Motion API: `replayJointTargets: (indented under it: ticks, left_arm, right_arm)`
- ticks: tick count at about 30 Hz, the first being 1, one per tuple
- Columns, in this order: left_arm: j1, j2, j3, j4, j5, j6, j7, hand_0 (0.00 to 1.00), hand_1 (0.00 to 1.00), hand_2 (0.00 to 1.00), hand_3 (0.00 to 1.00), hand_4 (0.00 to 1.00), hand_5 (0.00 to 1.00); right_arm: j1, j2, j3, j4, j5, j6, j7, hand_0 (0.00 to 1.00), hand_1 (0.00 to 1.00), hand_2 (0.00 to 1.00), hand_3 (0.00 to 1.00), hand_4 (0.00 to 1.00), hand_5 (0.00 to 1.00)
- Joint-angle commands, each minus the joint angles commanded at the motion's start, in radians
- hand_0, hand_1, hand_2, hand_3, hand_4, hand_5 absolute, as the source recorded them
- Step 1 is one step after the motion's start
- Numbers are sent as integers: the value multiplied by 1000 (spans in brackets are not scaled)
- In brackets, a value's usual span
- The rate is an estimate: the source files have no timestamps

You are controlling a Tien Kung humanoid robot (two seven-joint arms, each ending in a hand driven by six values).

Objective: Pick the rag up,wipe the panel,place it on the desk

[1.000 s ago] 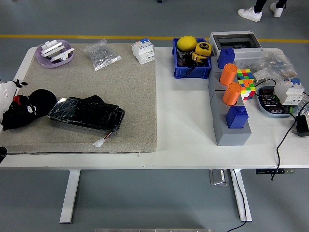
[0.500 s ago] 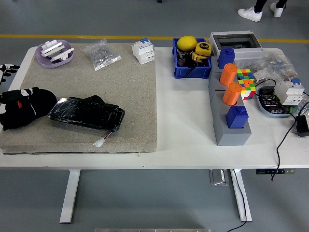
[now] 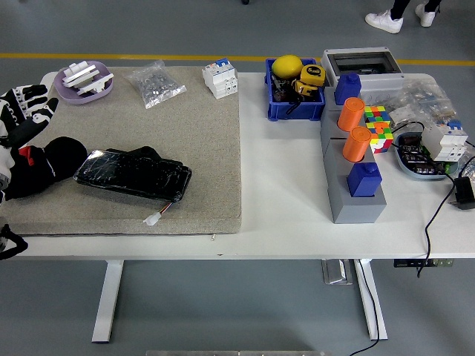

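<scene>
Black rag [image 3: 46, 166] beside glossy panel [image 3: 133, 174].

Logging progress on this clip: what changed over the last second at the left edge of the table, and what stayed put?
The left hand has lifted off the black rag and now shows higher up at the left edge, fingers spread, holding nothing. The rag lies on the grey mat beside the black panel, its shape slightly altered. The panel and all other items did not move. The right hand is out of view.
</scene>
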Motion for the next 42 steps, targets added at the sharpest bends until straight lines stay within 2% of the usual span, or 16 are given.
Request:
replayJointTargets:
  ticks: [1,2,6,10,13,15,23,31,36,42]
  left_arm:
    - [2,-19,-16,0,-46,-19,-3,604,713,676,633,800,266]
    - [3,-32,-25,0,-85,-30,-5,595,702,662,626,843,268]
    - [18,-75,-41,-16,-252,-58,-7,595,702,662,626,843,268]
    - [41,-102,-40,-47,-383,-70,-4,571,678,630,612,832,265]
    - [53,-98,-23,-72,-386,-69,-1,571,678,630,612,832,265]
    - [58,-97,-20,-84,-382,-67,-1,572,670,627,614,805,230]
    - [59,-106,-20,-99,-399,-66,-4,569,664,626,614,797,222]
    - [59,-108,-17,-95,-406,-66,-4,571,661,625,615,795,221]
    - [56,-108,-15,-56,-421,-72,-6,570,659,624,615,793,220]
    - [62,-109,-7,-48,-419,-74,-3,570,653,624,615,792,213]
  right_arm:
    - [-1,1,1,0,-1,0,0,780,456,679,624,998,528]
    - [-1,3,1,0,0,0,1,780,456,680,624,998,528]
    - [0,7,-9,-4,11,0,0,780,456,680,624,998,528]
    - [-2,13,-21,-11,27,3,-1,781,456,679,623,998,528]
    - [-4,14,-19,-11,24,4,-1,781,456,679,623,998,528]
    - [-4,13,-19,-10,23,4,-1,781,456,679,624,998,528]
    - [-6,14,-22,-11,28,7,-2,781,456,679,625,998,528]
    - [-7,14,-28,-11,32,7,-1,780,456,679,625,998,529]
    - [-6,15,-20,-12,26,5,-1,780,456,679,625,998,529]
    - [-7,16,-12,-13,23,4,0,780,456,679,625,998,530]
